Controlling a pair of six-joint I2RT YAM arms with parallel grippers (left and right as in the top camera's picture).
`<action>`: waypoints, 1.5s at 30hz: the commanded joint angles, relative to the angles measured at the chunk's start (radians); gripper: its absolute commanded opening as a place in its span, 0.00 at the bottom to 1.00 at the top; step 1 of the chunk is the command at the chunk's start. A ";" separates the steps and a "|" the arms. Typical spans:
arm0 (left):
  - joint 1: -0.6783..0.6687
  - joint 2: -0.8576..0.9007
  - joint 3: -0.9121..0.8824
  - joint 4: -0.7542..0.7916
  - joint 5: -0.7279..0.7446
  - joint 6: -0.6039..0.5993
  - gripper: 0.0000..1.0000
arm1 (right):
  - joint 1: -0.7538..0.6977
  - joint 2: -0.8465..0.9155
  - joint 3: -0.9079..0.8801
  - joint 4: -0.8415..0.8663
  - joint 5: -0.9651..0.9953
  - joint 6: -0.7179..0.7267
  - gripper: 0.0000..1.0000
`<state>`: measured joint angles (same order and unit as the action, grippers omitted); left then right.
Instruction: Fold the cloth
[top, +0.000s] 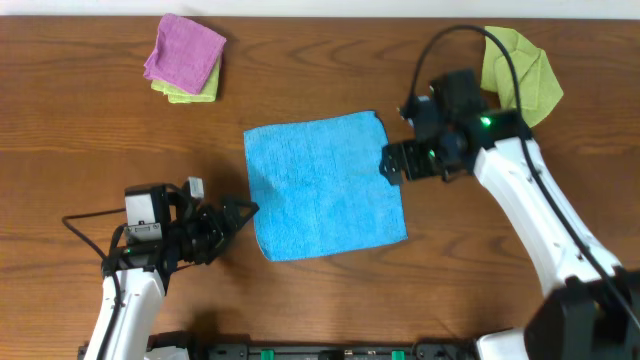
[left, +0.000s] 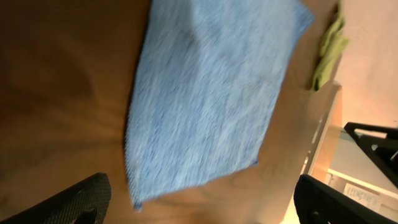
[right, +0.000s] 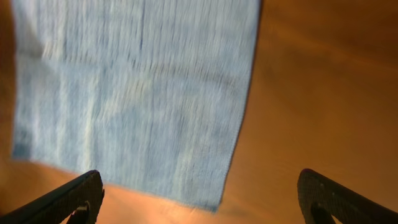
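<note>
Left gripper and right gripper both wide apart, empty, either side of flat cloth.

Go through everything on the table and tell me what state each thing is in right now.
blue cloth: spread flat, no fold visible, not held.
purple cloth: folded, top of a small stack.
light green cloth: folded, under the purple cloth.
yellow-green cloth: crumpled, lying loose.
left gripper: jaws open, empty, near the blue cloth's left edge.
right gripper: jaws open, empty, at the blue cloth's right edge.
</note>
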<state>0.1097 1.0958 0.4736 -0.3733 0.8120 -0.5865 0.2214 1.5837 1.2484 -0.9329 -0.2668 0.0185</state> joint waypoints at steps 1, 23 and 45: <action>0.002 -0.006 0.018 -0.042 -0.016 0.003 0.95 | -0.047 -0.120 -0.128 0.040 -0.178 -0.001 0.99; 0.000 -0.003 -0.175 0.000 -0.078 -0.145 0.95 | -0.201 -0.471 -0.542 0.208 -0.372 0.161 0.99; -0.295 0.029 -0.306 0.381 -0.293 -0.496 0.95 | -0.201 -0.471 -0.542 0.208 -0.396 0.192 0.99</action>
<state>-0.1497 1.0794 0.2146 0.0132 0.6456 -1.0168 0.0246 1.1233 0.7082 -0.7277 -0.6407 0.1951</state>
